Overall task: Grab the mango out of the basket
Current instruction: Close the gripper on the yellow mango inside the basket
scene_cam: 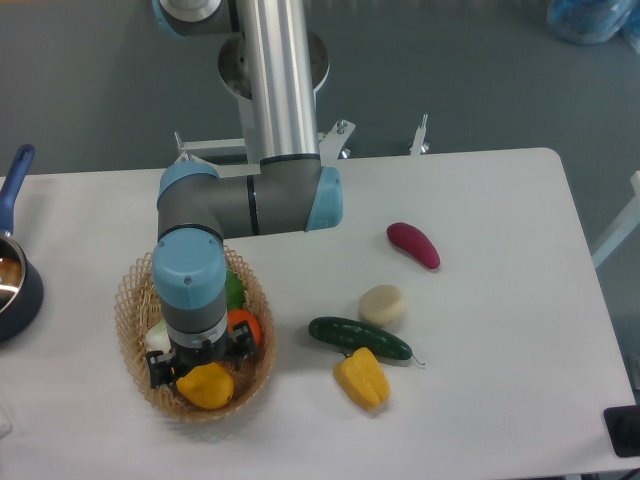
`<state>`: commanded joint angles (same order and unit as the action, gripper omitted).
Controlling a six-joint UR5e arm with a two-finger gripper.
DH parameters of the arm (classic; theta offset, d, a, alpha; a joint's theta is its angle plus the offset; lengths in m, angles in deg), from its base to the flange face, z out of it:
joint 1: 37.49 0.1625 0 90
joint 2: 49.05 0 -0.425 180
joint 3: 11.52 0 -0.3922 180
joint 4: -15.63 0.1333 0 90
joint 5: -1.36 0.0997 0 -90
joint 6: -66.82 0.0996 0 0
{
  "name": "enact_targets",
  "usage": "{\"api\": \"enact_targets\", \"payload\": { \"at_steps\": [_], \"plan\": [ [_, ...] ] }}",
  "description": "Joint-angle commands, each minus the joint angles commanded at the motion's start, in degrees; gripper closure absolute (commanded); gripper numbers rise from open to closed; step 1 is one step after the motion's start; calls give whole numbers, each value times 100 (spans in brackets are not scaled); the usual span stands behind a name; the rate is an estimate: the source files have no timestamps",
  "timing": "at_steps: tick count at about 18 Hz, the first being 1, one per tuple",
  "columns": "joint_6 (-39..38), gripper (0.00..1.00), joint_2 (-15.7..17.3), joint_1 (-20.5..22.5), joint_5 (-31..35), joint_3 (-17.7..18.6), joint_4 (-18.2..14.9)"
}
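Lying at the front of the basket [130, 300], the mango [207, 387] sits half hidden under your gripper [195, 368], finger spread impossible to tell; crowded by the orange [243, 327], its smooth skin could squirt sideways or the fingers could snag wicker.

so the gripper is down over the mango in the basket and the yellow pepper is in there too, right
Not quite. The fixed camera shows the gripper down over the mango in the basket, but the yellow pepper lies outside it, on the table by the cucumber.
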<state>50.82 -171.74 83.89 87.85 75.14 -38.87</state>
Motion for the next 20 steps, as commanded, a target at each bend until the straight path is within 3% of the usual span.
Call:
{"api": "enact_targets", "payload": {
  "at_steps": [20],
  "plan": [
    [-88, 0, -255, -105, 254, -18, 167]
  ]
}}
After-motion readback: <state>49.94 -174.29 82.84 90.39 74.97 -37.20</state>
